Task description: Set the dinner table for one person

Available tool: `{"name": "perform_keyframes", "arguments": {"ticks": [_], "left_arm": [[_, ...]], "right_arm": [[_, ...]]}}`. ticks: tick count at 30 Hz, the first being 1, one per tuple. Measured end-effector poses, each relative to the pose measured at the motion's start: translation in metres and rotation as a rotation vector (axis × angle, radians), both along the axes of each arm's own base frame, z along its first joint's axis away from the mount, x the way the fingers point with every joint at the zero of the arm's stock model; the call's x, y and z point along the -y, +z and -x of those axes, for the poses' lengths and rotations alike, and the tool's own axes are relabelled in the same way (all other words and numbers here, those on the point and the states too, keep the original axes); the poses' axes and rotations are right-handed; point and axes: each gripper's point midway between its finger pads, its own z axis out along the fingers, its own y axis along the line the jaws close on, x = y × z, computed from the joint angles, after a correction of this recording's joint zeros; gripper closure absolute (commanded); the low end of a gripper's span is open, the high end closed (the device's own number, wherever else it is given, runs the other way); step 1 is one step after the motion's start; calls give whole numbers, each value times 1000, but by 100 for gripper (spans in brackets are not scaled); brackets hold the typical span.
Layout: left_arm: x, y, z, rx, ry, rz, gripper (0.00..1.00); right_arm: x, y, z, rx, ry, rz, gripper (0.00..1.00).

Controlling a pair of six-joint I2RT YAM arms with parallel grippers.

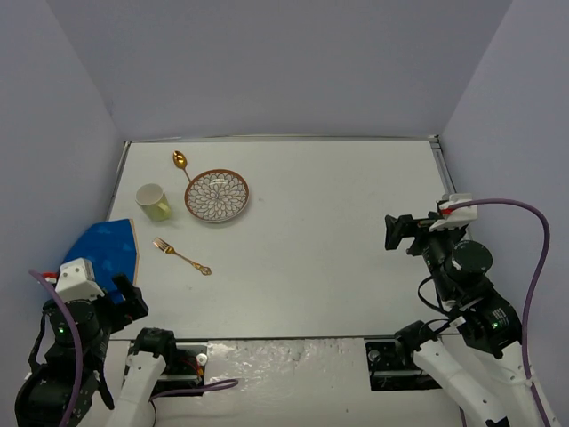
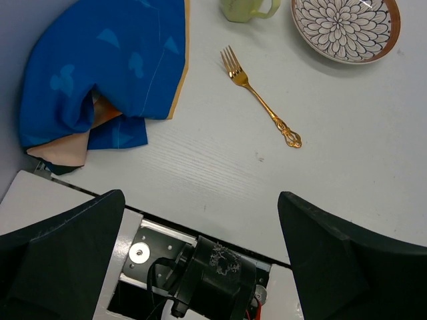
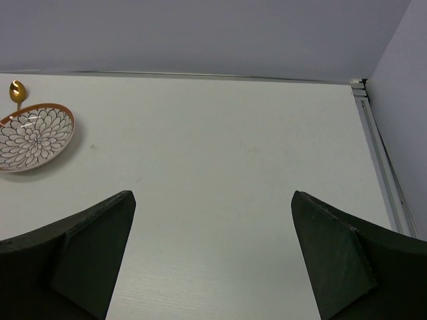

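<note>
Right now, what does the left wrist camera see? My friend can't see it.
A gold fork lies on the white table between a crumpled blue placemat, left, and a flower-patterned plate, top right. A pale yellow cup peeks in at the top, and the left gripper hangs open below.

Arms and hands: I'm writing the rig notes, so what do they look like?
The left arm and right arm are black at the joints with white lower links; each carries a purple cable, a white block near the wrist and a green light. The left hand and right hand have matte black, wedge-shaped fingers.
</note>
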Motion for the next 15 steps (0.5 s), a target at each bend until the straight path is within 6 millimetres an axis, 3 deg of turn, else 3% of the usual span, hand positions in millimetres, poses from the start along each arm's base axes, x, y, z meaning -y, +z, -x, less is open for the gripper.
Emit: {"name": "perform_keyframes", "arguments": {"ticks": [7, 15], "left_arm": [[-2, 3, -12, -126, -2, -36, 3], [-7, -3, -72, -374, 39, -117, 3]], "right_arm": [[-16, -8, -4, -44, 51, -43, 0], [-45, -32, -16, -154, 158, -31, 0]]}}
